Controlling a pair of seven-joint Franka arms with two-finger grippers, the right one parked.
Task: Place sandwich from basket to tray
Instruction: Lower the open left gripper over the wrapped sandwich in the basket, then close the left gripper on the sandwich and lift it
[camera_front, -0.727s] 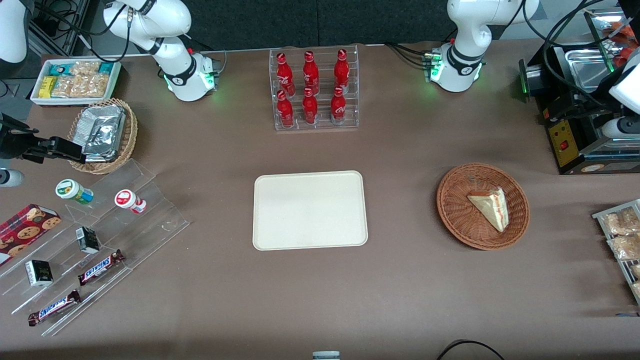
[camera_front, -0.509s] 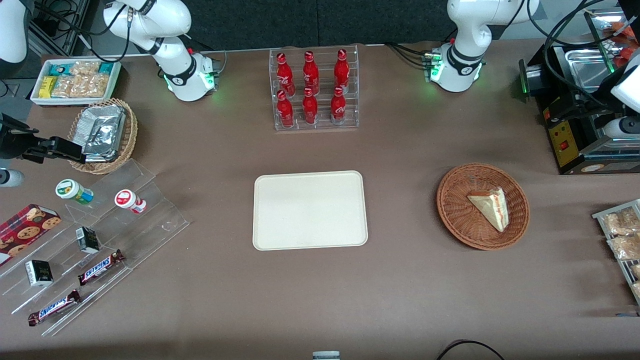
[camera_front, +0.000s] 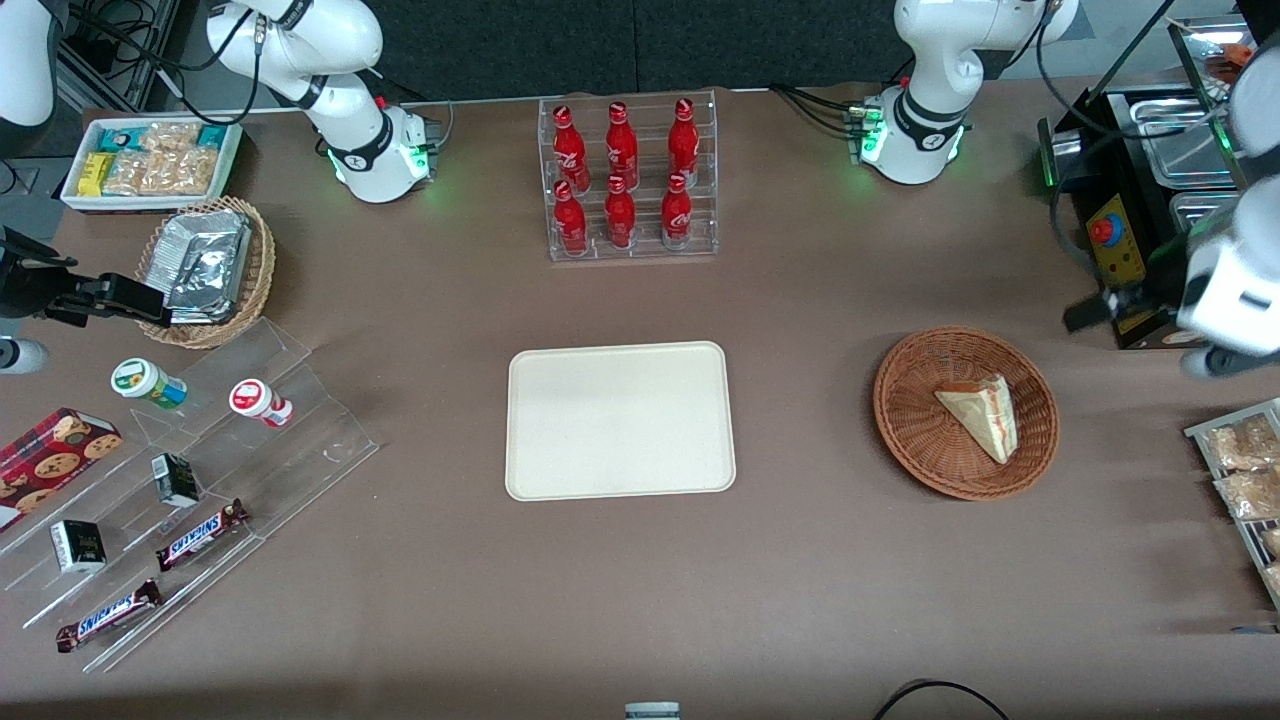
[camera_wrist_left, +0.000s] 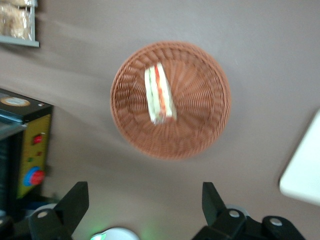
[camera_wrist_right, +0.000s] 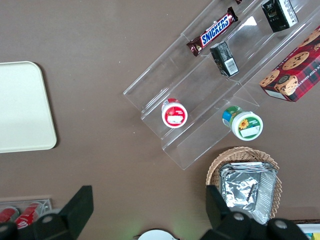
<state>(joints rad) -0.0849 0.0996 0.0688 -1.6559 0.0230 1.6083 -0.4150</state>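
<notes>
The sandwich (camera_front: 980, 415), a pale wrapped wedge with red and green filling on its edge, lies in the round reddish-brown basket (camera_front: 900, 420) toward the working arm's end of the table. The cream tray (camera_front: 620, 420) sits mid-table with nothing on it. My left gripper (camera_front: 1100, 305) hangs high, beside the basket and a little farther from the front camera, touching nothing. In the left wrist view the gripper (camera_wrist_left: 144, 200) is open, with bare table between its fingers. The sandwich (camera_wrist_left: 159, 95) and basket (camera_wrist_left: 200, 125) lie ahead of it, and a corner of the tray (camera_wrist_left: 305, 175) shows.
A black machine with a red button (camera_front: 1115, 240) stands close to the gripper. A rack of snack packets (camera_front: 1240, 470) lies at the working arm's table end. A clear rack of red bottles (camera_front: 625, 180) stands farther from the front camera than the tray.
The left arm has swung out from over the black machine toward the basket. Its gripper now shows beside the basket. The sandwich, basket and tray have not moved.
</notes>
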